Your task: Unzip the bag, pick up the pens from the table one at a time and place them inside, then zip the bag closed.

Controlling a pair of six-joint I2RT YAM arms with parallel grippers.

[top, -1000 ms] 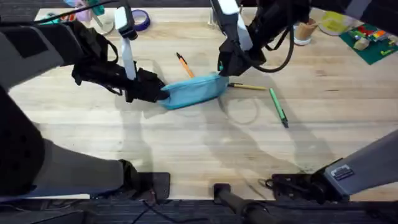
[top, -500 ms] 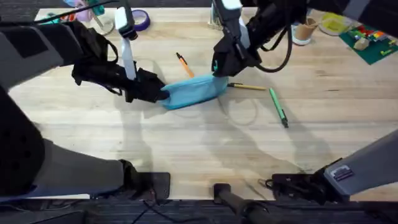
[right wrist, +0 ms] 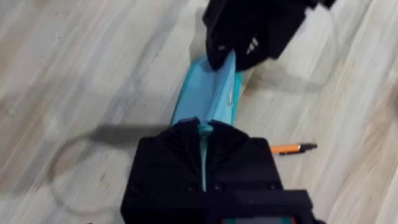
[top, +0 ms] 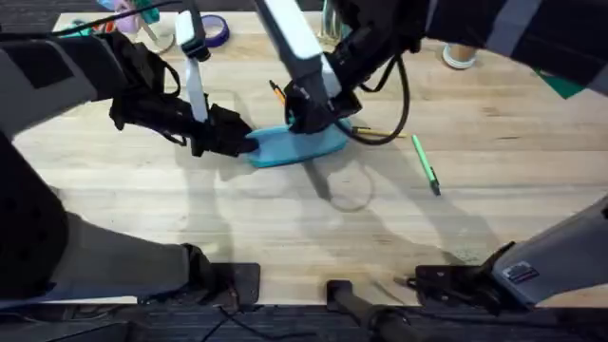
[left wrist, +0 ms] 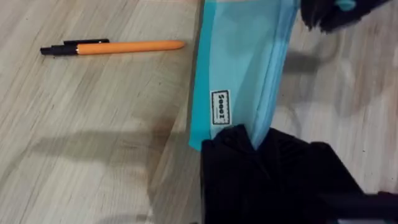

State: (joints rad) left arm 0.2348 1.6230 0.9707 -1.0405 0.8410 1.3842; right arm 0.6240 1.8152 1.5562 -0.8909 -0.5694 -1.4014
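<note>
Light blue fabric marks the bag (top: 299, 144), which lies on the pale wooden table (top: 285, 218) near the middle, its long axis running left to right. The left hand (top: 249, 142) is pinched on the bag's left end; in the left wrist view its black fingers (left wrist: 236, 146) close over the bag's end edge just beside a small white label (left wrist: 221, 107). The right hand (top: 306, 122) sits on top of the bag about midway along its length. In the right wrist view its fingers (right wrist: 180, 134) are pressed together on a teal strip at the bag's top seam, probably the zipper pull, with the left hand (right wrist: 231, 59) gripping the far end of the bag (right wrist: 208, 93).

An orange pen (top: 278, 95) with a black tip lies on the table just behind the bag, partly covered by the right arm; it appears whole in the left wrist view (left wrist: 112, 47), apart from the bag. A yellow pen (top: 385, 134) pokes out from under the right arm just past the bag's right end. A green pen (top: 425, 164) lies farther right, well apart from the bag.
</note>
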